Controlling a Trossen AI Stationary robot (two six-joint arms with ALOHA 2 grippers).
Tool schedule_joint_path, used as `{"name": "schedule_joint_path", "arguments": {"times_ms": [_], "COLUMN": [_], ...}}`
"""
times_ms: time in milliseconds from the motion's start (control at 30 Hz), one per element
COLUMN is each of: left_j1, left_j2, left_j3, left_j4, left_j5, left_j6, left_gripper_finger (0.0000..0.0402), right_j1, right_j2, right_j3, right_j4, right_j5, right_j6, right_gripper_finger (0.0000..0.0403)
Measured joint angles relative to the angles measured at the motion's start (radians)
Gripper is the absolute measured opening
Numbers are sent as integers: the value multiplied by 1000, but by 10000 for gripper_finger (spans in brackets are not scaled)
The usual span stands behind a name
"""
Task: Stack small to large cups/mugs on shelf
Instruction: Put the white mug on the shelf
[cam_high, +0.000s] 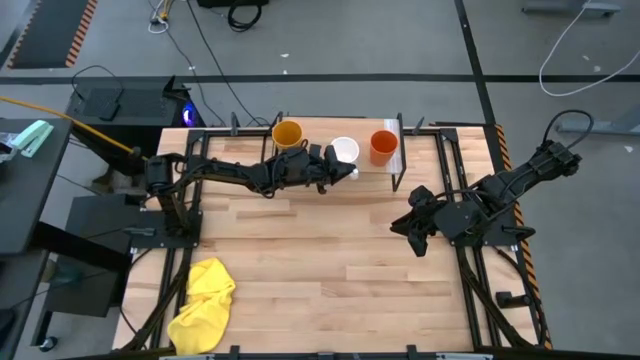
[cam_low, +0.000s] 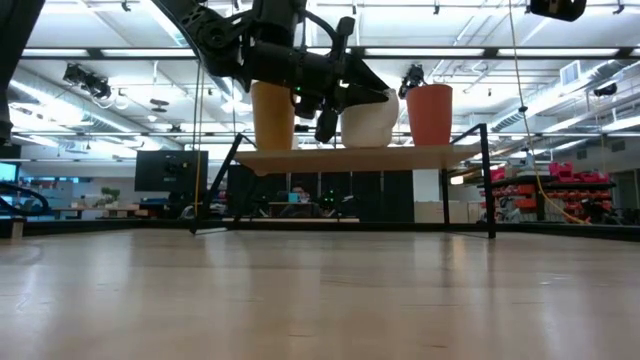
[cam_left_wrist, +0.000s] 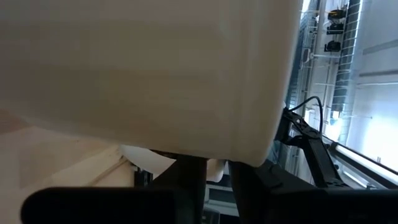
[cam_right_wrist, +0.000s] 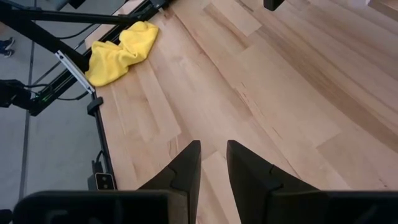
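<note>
Your left claw (cam_high: 345, 172) sits at the upper middle of the high view, reaching in from the left along the shelf (cam_high: 395, 160). It is right at the white mug (cam_high: 344, 150), which stands on the shelf between the yellow-orange cup (cam_high: 287, 134) on its left and the red-orange cup (cam_high: 383, 146) on its right. In the low view the same row shows on the board: yellow-orange, white, then red-orange, with the left claw (cam_low: 330, 100) in front of the mug (cam_low: 370, 120). The left wrist view is almost filled by the mug's pale wall (cam_left_wrist: 143, 68), with the fingers (cam_left_wrist: 189, 186) nearly together just under it; you cannot tell whether they actually pinch it.

Your right claw (cam_high: 415, 240) waits over the bare worktop (cam_high: 320, 270) at the right middle of the high view, its fingers (cam_right_wrist: 186, 165) a narrow gap apart and holding nothing. A yellow cloth (cam_high: 203, 305) lies at the lower left.
</note>
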Motion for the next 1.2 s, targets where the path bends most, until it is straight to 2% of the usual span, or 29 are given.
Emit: {"name": "schedule_joint_path", "arguments": {"times_ms": [467, 1200], "left_j1": [11, 7], "left_j2": [0, 1], "left_j3": [-1, -1], "left_j4": [52, 44], "left_j5": [-4, -6], "left_j6": [2, 12], "left_gripper_finger": [77, 82], "right_j1": [0, 0], "right_j2": [0, 0], "right_j3": [0, 0], "right_j4": [0, 0], "right_j5": [0, 0], "right_j6": [0, 4], "right_gripper_finger": [86, 86]}}
